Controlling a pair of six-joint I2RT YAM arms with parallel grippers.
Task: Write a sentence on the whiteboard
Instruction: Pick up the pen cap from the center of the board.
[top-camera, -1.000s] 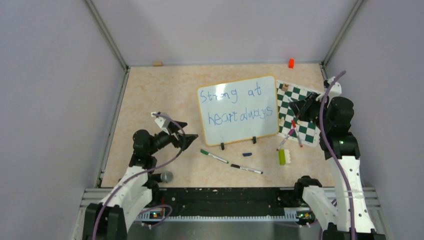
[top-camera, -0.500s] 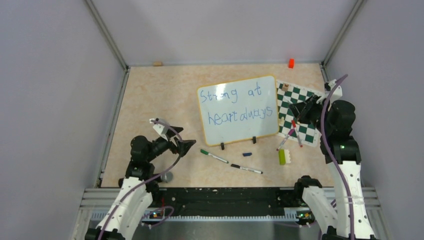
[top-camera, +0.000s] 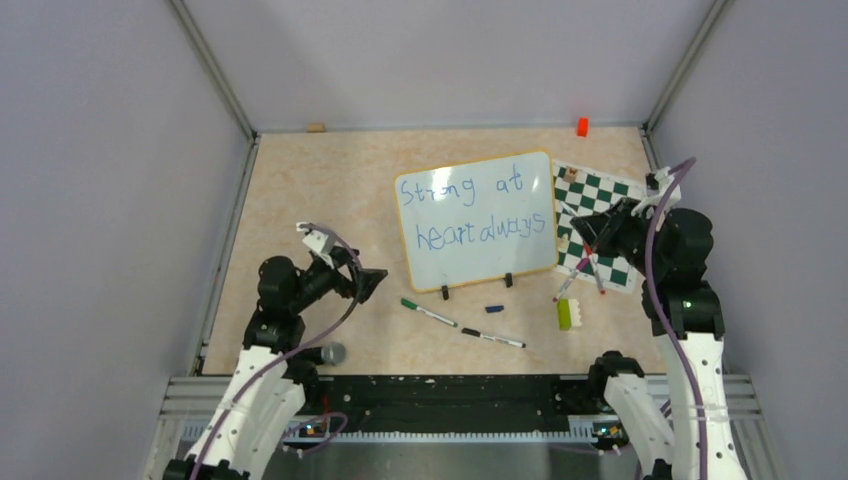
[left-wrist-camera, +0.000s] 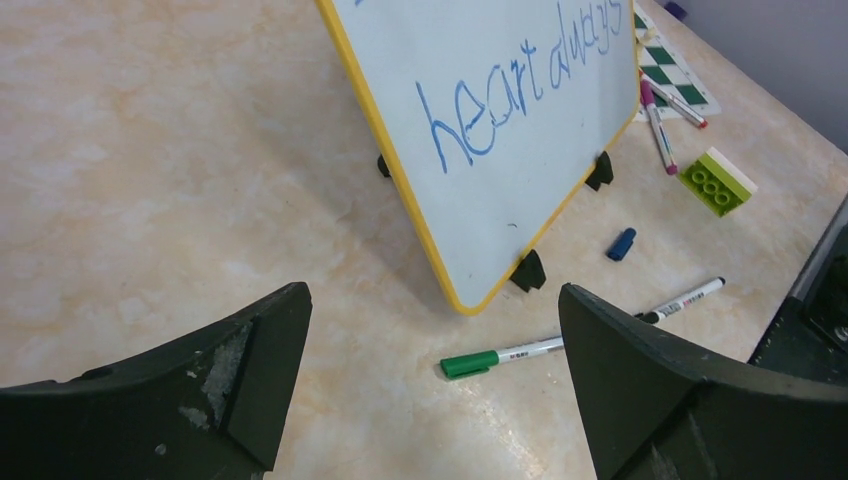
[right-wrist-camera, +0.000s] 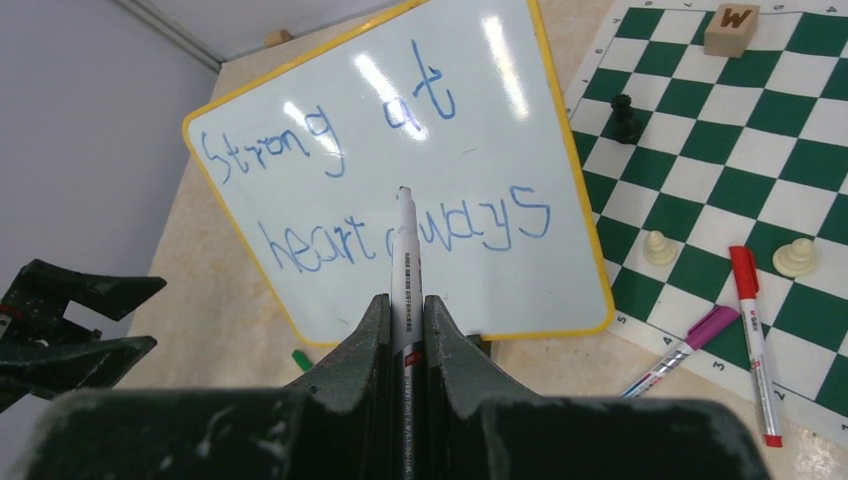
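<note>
Fingers (right-wrist-camera: 365, 340) of the right end effector (right-wrist-camera: 405, 300) are pressed together on a white marker (right-wrist-camera: 404, 250), whose tip is pointed toward the whiteboard (right-wrist-camera: 300, 165) without contact being discernible. This end effector is held above the inner edge of the green-and-white chessboard (right-wrist-camera: 720, 130), on which a red marker (right-wrist-camera: 752, 330), a purple marker (right-wrist-camera: 685, 350) and a wooden cube (right-wrist-camera: 730, 28) are seen. The left end effector (left-wrist-camera: 432, 295) is spread wide and nothing is held in it; it is poised over the bench (top-camera: 310, 190), to the left of the whiteboard's lower corner. The whiteboard is propped at a tilt on two black clip feet (left-wrist-camera: 528, 272), right of the bench's centre and just beside the chessboard. The sentence (top-camera: 480, 232) is written on it in blue, in two lines: "Strong at" and "heart always". A green-capped marker (left-wrist-camera: 500, 357), a blue cap (left-wrist-camera: 621, 243), a black-capped marker (left-wrist-camera: 685, 298) and a green brick (left-wrist-camera: 718, 181) are scattered on the bench in front of the board.
</note>
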